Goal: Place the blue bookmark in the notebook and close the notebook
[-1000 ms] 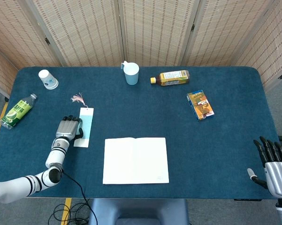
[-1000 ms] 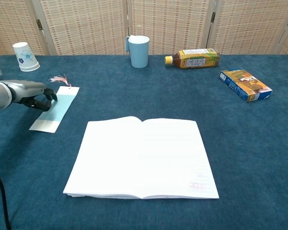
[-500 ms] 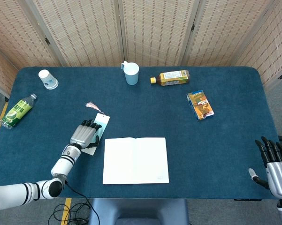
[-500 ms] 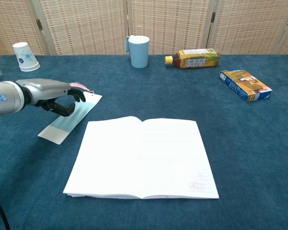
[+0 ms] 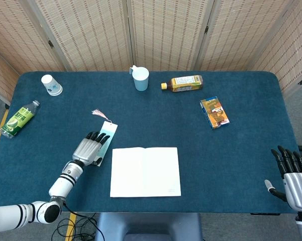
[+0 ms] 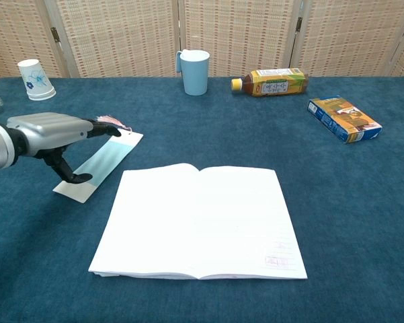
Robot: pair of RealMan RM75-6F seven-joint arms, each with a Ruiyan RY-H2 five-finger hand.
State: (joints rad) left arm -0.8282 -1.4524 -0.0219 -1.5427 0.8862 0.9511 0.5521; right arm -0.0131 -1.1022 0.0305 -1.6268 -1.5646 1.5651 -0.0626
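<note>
Blue-covered table [image 5: 251, 150], items spread out.
On it: open notebook [image 5: 145, 171], blue bookmark [image 5: 105, 139], mug [image 5: 140, 79], paper cup [image 5: 51, 85], green bottle [image 5: 19, 118], tea bottle [image 5: 182, 83], snack box [image 5: 214, 112].

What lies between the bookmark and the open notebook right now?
Nothing: only a narrow strip of bare blue tablecloth separates the bookmark from the notebook. The chest view shows it most clearly.

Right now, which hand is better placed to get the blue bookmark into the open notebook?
Left. The left hand is directly over the blue bookmark, just left of the open notebook. The right hand sits at the table's far right edge, apart from both.
</note>
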